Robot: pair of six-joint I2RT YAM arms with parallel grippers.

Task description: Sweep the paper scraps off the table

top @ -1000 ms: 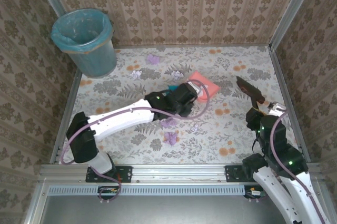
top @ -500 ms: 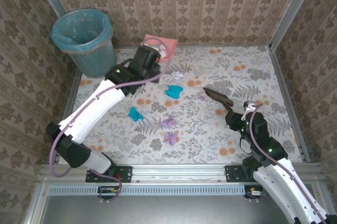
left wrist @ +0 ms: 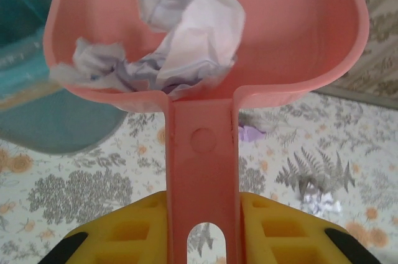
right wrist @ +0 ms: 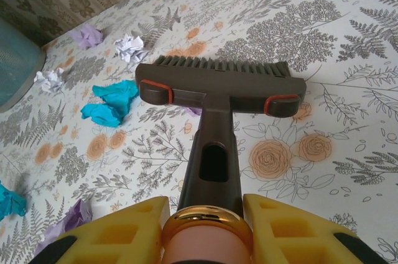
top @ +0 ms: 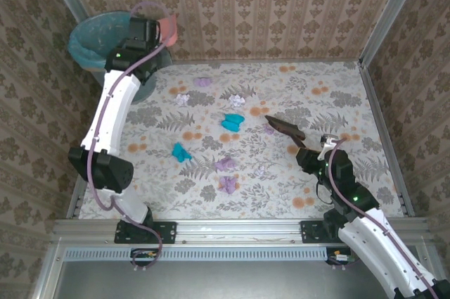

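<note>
Right gripper [right wrist: 205, 220] clamped on brush [right wrist: 214, 87] handle, lower right of top view. Paper scraps [top: 232, 122] scattered mid-table [top: 337, 88]. Upper left, left gripper [left wrist: 202, 227] clamps dustpan [left wrist: 298, 28] above bin [top: 98, 46]; its wrist view reveals white wads [left wrist: 193, 40] inside.

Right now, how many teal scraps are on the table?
2. One teal scrap mid-table, left of the brush; the other closer in and further left. The left arm may hide more.
</note>
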